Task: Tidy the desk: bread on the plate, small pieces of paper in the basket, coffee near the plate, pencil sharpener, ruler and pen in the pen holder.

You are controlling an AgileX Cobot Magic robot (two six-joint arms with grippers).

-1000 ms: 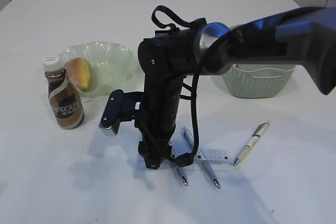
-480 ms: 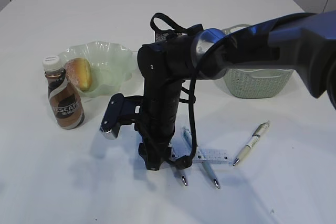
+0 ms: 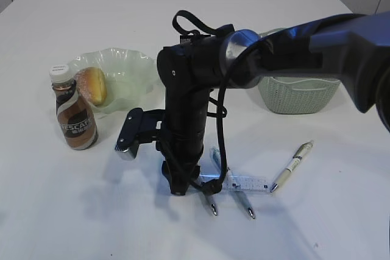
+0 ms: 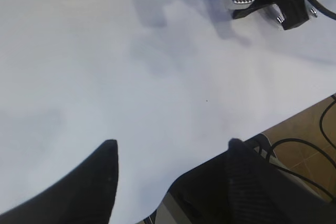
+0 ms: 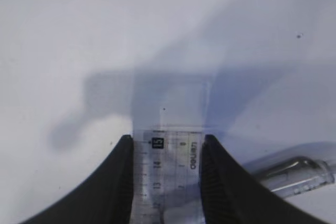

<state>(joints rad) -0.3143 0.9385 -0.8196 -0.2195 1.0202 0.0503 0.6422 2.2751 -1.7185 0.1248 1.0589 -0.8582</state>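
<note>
right end effector (image 5: 167, 177): fingers pressed on both sides of the clear ruler (image 5: 168, 166), low on the worktop (image 3: 73, 211) | left end effector (image 4: 170, 174): open, holds nothing | pens (image 3: 292, 165) beside ruler | bread (image 3: 91, 84) on plate (image 3: 131, 74), coffee (image 3: 73, 114) next to it | basket (image 3: 298, 94) behind

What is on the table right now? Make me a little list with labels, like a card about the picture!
bread: on the green plate, bread at
coffee bottle: upright beside the plate
basket: far right of the table
ruler: clear, flat on the table, between the right gripper's fingers, which sit against its edges
pens: two by the ruler, one further right
left gripper: open, above bare table
</note>
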